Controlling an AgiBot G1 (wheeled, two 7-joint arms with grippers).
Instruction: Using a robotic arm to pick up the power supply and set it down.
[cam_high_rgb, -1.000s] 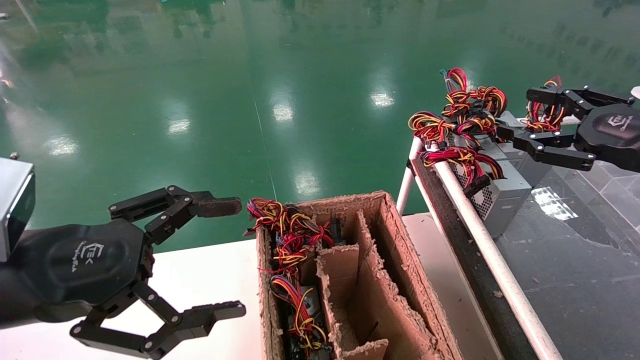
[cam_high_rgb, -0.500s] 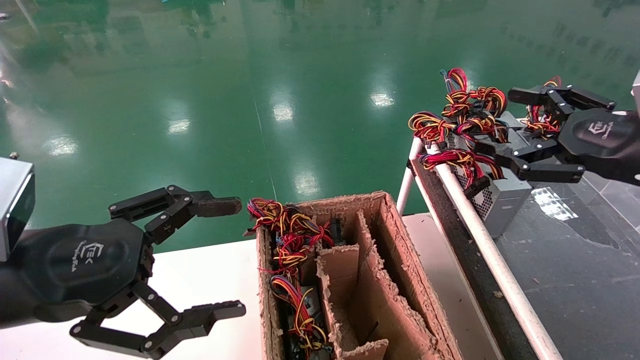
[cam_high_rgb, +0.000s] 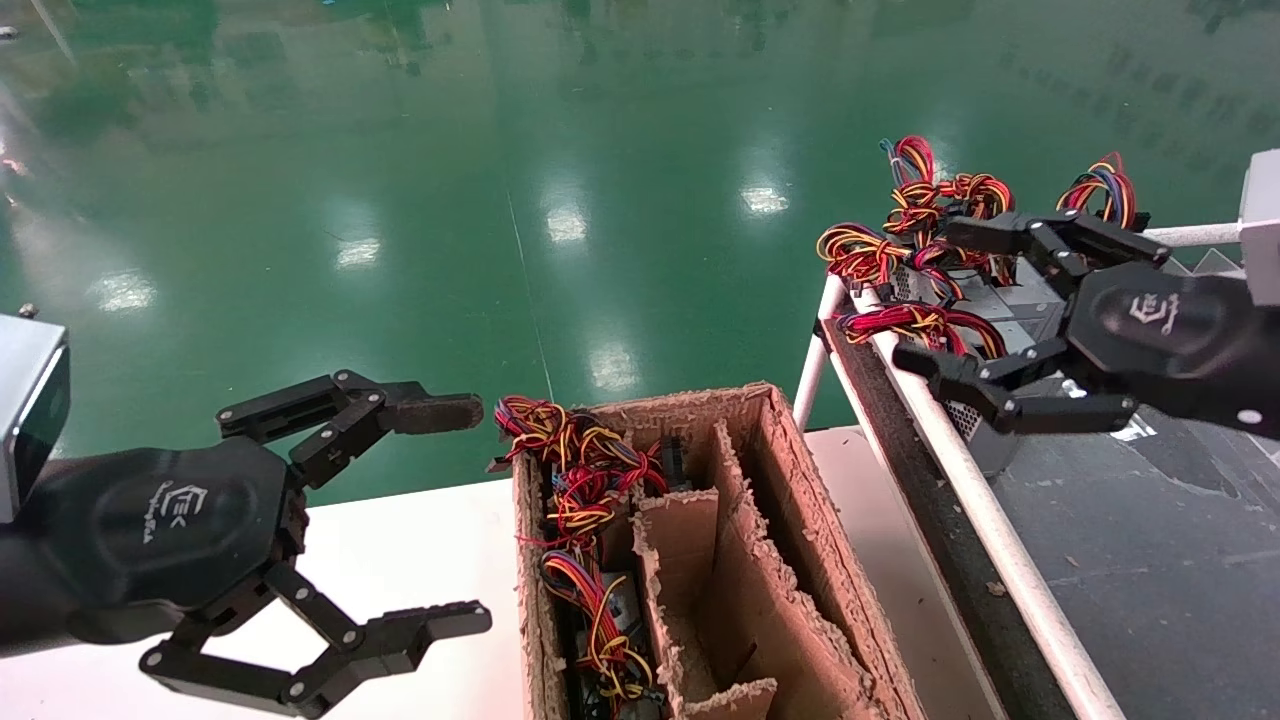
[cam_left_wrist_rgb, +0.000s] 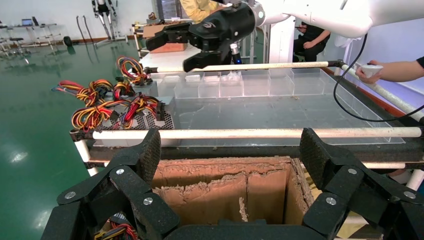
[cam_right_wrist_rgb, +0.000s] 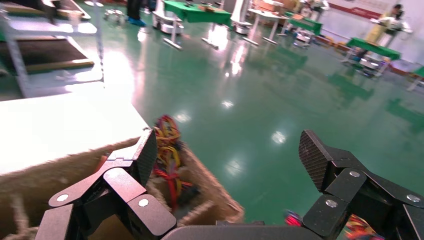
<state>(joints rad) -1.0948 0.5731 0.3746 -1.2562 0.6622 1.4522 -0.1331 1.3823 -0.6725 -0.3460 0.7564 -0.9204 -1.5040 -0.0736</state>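
The power supply (cam_high_rgb: 1031, 302) is a silver-grey box with a mesh side, lying at the far left corner of the dark bin, its red wire bundle (cam_high_rgb: 915, 318) draped over the white rail. My right gripper (cam_high_rgb: 933, 296) hovers open just above it, fingers spread either side of the red bundle and touching nothing. From the left wrist the power supply (cam_left_wrist_rgb: 145, 121) and the right gripper (cam_left_wrist_rgb: 172, 49) show farther off. The right wrist view shows its own open gripper (cam_right_wrist_rgb: 230, 155) over green floor, with the cardboard box of wires and the white table. My left gripper (cam_high_rgb: 458, 515) hangs open and empty beside the cardboard box.
A torn cardboard box (cam_high_rgb: 690, 400) with dividers stands on the white table (cam_high_rgb: 400, 560); its left compartment holds wired units (cam_high_rgb: 590, 500). More grey boxes with knotted wire coils (cam_high_rgb: 940, 205) sit behind the power supply. A white rail (cam_high_rgb: 1000, 540) edges the dark bin (cam_high_rgb: 1150, 560).
My right gripper has swung left and nearer, from the back coils to above the front power supply, opening wider. The left arm has not moved.
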